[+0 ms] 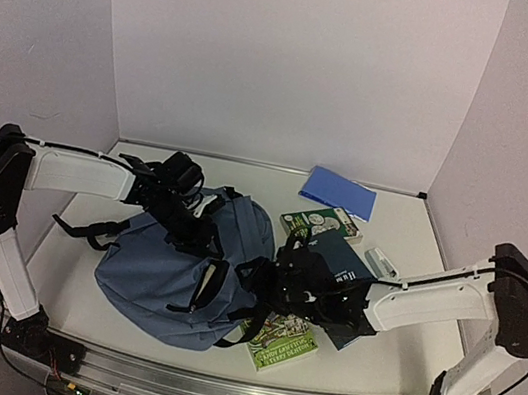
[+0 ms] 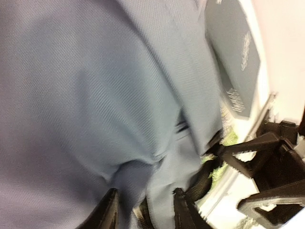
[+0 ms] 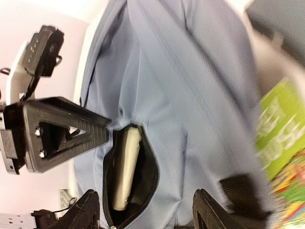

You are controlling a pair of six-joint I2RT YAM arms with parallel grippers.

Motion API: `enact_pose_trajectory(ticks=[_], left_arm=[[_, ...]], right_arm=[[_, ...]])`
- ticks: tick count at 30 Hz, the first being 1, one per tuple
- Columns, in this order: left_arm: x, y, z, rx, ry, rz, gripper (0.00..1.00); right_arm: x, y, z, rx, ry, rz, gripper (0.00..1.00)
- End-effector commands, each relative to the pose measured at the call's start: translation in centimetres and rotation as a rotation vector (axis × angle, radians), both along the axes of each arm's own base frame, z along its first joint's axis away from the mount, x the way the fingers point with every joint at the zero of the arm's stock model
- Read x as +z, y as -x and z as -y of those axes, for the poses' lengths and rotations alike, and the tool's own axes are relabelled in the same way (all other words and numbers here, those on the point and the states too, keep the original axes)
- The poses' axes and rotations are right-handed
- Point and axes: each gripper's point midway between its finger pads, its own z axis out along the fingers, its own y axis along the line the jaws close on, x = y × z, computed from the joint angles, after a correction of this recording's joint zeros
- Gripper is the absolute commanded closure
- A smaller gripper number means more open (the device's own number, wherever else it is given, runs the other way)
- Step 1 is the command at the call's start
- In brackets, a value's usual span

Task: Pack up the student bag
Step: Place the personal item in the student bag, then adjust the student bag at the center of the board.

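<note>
The student bag (image 1: 155,271) is a slate-blue backpack lying left of centre on the table. Its black-lined zip pocket (image 3: 147,176) gapes, and a cream oblong thing (image 3: 125,167) sits inside. My left gripper (image 1: 204,240) is over the middle of the bag. In the left wrist view its fingers (image 2: 110,210) stand apart over a fold of the blue fabric (image 2: 143,143), gripper (image 2: 145,212) open. My right gripper (image 3: 147,212) hangs wide open over the pocket's mouth with nothing held. It sits at the bag's right side (image 1: 266,279).
To the right of the bag lie a dark blue book (image 1: 344,262), a green book (image 1: 316,221) and a colourful green book (image 1: 282,343). A flat blue notebook (image 1: 339,192) lies at the back. A small white object (image 1: 380,263) sits near the right arm. Black straps (image 1: 86,229) trail left.
</note>
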Motion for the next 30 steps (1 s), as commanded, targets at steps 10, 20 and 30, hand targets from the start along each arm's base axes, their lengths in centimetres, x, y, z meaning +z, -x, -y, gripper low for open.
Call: enact_pose_trajectory(ticks=[10, 20, 30], left_arm=[[2.1, 0.3, -6.7, 0.417, 0.03, -0.057, 0.17], [-4.5, 0.2, -10.9, 0.639, 0.043, -0.115, 0.1], [-8.9, -3.8, -10.4, 0.619, -0.01, -0.03, 0.1]], right_arm=[[-1.4, -6.5, 2.0, 0.253, 0.318, 0.102, 0.27], [-5.4, -6.4, 1.0, 0.284, 0.309, 0.027, 0.72], [-4.6, -2.5, 3.0, 0.258, 0.233, -0.024, 1.0]])
